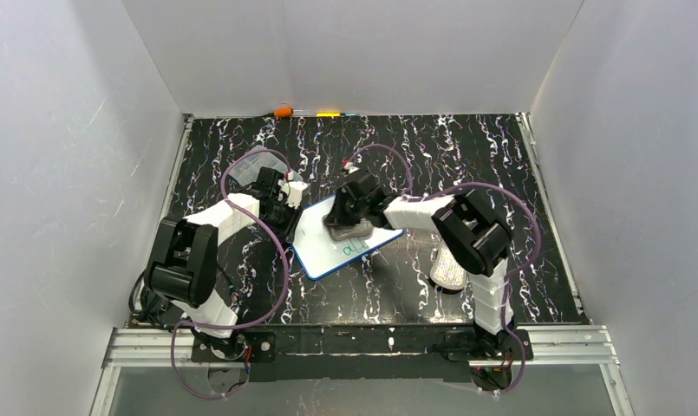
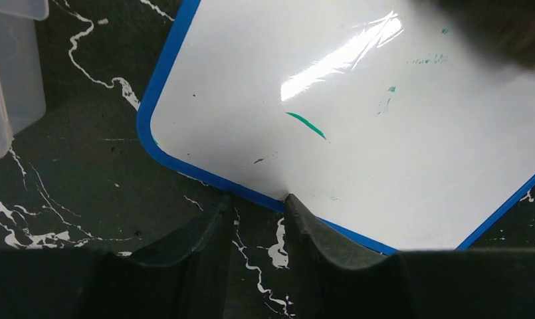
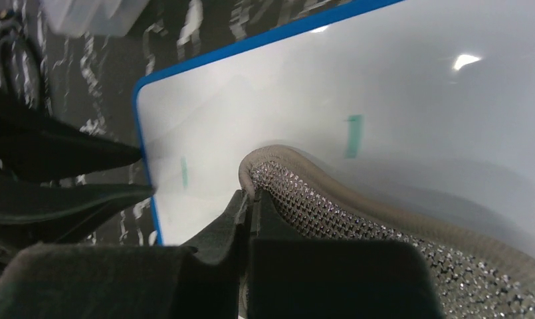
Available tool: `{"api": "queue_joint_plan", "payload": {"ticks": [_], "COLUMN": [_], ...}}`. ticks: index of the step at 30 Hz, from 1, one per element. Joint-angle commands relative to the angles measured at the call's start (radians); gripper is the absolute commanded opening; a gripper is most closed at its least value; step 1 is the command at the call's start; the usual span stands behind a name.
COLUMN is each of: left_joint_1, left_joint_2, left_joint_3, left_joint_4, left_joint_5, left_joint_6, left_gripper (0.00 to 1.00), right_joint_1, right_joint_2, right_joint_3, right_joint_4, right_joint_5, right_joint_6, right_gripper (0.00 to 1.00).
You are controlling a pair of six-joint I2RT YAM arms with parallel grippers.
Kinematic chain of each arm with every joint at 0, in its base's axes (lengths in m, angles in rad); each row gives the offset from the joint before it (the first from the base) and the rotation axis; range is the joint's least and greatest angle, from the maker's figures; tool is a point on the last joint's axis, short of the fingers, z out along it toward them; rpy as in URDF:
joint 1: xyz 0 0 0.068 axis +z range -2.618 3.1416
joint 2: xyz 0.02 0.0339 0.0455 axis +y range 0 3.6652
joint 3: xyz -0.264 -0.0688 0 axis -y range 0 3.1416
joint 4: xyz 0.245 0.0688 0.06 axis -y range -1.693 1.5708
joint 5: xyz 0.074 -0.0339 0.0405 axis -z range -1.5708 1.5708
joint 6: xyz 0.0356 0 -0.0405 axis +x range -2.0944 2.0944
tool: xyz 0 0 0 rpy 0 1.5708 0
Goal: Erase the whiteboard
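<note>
The whiteboard, white with a blue rim, lies tilted on the dark marbled table between the arms. Green writing shows near its front edge; the left wrist view shows a green stroke and faint smudges on the board. My right gripper is shut on the rim of a grey mesh pad, which rests on the board. My left gripper stands at the board's left edge, jaws slightly apart and empty, one fingertip touching the blue rim.
A clear plastic box stands behind the left gripper and shows in the left wrist view. A second grey oval pad lies by the right arm. An orange item and a yellow one lie at the back wall.
</note>
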Motion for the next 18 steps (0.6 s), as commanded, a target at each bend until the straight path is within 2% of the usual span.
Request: {"api": "queue_joint_plan", "payload": {"ticks": [1, 4, 8, 11, 14, 18], "left_joint_1": [0.004, 0.008, 0.009, 0.009, 0.009, 0.009], "left_joint_2": [0.034, 0.085, 0.109, 0.136, 0.155, 0.181], "left_joint_3": [-0.030, -0.005, 0.011, 0.034, 0.062, 0.097], "left_joint_4": [-0.094, -0.093, -0.089, -0.096, -0.101, -0.113], "left_joint_5": [-0.004, -0.046, -0.077, -0.093, -0.108, -0.099], "left_joint_6": [-0.012, -0.003, 0.012, 0.016, 0.017, 0.015], "left_gripper": [0.32, 0.31, 0.29, 0.29, 0.29, 0.28], "right_joint_1": [0.115, 0.055, -0.100, -0.167, -0.168, -0.112], "right_joint_2": [0.064, 0.021, -0.032, 0.014, 0.075, 0.065], "right_joint_3": [0.031, 0.035, 0.080, 0.173, 0.233, 0.112], "right_joint_4": [0.032, -0.003, -0.074, -0.138, -0.218, -0.134], "right_joint_5": [-0.047, 0.022, 0.084, 0.077, 0.057, 0.041], "right_joint_6": [0.040, 0.009, -0.054, -0.098, -0.140, -0.126], "right_gripper": [0.01, 0.01, 0.01, 0.01, 0.01, 0.01]}}
